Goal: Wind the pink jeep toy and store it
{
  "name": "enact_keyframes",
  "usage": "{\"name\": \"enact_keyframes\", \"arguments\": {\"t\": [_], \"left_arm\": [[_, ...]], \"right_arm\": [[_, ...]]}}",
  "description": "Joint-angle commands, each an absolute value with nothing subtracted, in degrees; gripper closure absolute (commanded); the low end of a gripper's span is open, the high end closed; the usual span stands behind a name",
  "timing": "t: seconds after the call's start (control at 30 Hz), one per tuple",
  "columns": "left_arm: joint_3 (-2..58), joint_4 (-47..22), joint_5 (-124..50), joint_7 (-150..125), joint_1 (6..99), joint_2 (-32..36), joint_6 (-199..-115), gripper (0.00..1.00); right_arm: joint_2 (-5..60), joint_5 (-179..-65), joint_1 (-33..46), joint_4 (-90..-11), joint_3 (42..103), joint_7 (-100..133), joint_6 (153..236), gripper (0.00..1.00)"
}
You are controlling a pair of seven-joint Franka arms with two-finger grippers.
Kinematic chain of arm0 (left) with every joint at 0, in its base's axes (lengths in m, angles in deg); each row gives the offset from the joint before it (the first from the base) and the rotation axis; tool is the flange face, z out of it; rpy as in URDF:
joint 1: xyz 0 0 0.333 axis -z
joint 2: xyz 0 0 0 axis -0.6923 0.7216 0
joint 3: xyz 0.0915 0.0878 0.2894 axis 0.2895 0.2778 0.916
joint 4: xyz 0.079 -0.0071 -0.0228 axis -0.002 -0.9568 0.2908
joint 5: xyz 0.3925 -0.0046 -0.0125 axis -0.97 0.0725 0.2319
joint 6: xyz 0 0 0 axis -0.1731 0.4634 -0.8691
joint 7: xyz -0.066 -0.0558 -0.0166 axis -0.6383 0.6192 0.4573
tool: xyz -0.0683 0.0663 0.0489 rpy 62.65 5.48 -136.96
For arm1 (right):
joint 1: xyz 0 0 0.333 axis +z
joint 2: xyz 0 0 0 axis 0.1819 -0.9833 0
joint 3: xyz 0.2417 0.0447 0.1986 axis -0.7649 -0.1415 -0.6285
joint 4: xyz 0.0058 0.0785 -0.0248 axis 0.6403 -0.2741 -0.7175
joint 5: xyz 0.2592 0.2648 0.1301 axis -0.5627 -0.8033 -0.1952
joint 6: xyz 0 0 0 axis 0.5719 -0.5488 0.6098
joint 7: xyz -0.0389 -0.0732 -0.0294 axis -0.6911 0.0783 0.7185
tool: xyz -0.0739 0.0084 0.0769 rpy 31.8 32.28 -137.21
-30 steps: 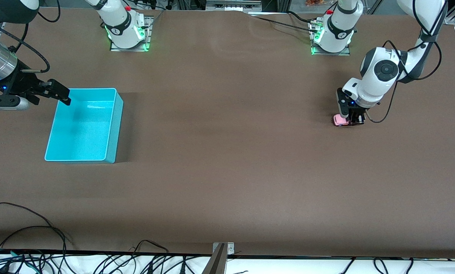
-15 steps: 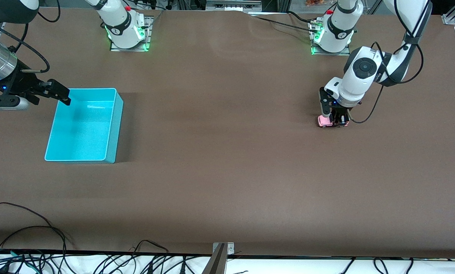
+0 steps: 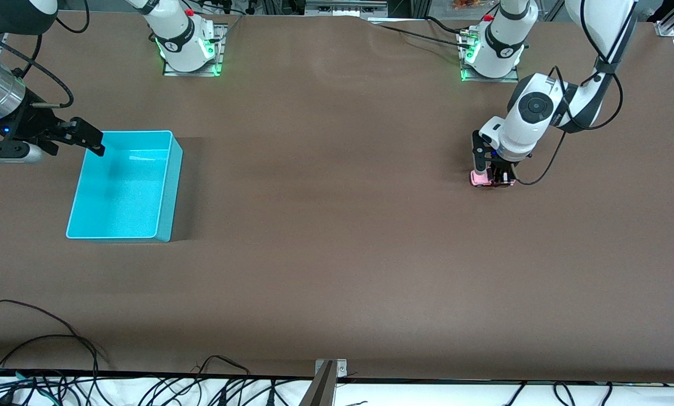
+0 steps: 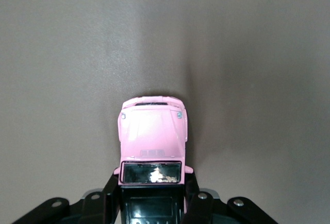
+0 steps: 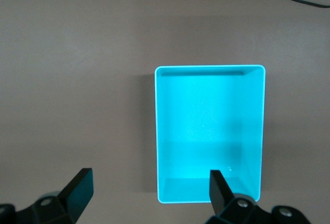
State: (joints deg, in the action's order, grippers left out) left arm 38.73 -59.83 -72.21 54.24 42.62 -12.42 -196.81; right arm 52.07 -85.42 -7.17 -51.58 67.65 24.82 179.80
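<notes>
The pink jeep toy (image 3: 481, 179) sits with its wheels on the brown table toward the left arm's end. My left gripper (image 3: 497, 179) is shut on its black-roofed rear half. In the left wrist view the pink hood (image 4: 152, 128) sticks out ahead of the fingers (image 4: 110, 195). The turquoise bin (image 3: 164, 186) stands empty at the right arm's end of the table; it also shows in the right wrist view (image 5: 157, 131). My right gripper (image 3: 88, 138) waits open and empty over the bin's edge nearest its arm's end.
The two arm bases (image 3: 187, 42) stand along the table's edge farthest from the front camera. Loose black cables (image 3: 43, 349) lie along the edge nearest the camera. The brown table (image 3: 325, 214) spreads bare between bin and jeep.
My left gripper has dragged the jeep along the table toward the right arm's end, most of it in the first half second. The right arm has not moved.
</notes>
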Motion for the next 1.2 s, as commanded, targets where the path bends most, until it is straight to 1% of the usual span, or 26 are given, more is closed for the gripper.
{"name": "enact_keyframes", "arguments": {"t": [0.0, 0.3, 0.53, 0.77, 0.93, 1.17], "left_arm": [[39.59, -56.91, -76.06, 54.31, 41.97, -7.13, -197.23, 1.0], [40.64, -56.38, -76.06, 54.31, 41.7, -6.25, -197.31, 1.0], [43.54, -56.38, -76.15, 54.22, 40.74, -5.9, -197.49, 1.0], [45.21, -56.47, -76.5, 54.48, 40.29, -5.11, -197.4, 1.0], [48.81, -56.38, -77.29, 54.39, 40.29, -3.62, -197.58, 1.0], [50.75, -56.38, -77.29, 54.39, 39.94, -2.74, -197.58, 1.0]], "right_arm": [[52.03, -86.43, -7.41, -51.13, 67.64, 25.03, 179.5, 0.0], [52.03, -86.43, -7.41, -51.13, 67.64, 25.2, 179.5, 0.0], [52.03, -86.43, -7.41, -51.13, 67.64, 25.03, 179.5, 0.0], [52.03, -86.43, -7.41, -51.13, 67.64, 25.03, 179.5, 0.0], [52.03, -86.43, -7.41, -51.13, 67.64, 25.03, 179.5, 0.0], [52.03, -86.43, -7.41, -51.13, 67.64, 25.03, 179.5, 0.0]]}}
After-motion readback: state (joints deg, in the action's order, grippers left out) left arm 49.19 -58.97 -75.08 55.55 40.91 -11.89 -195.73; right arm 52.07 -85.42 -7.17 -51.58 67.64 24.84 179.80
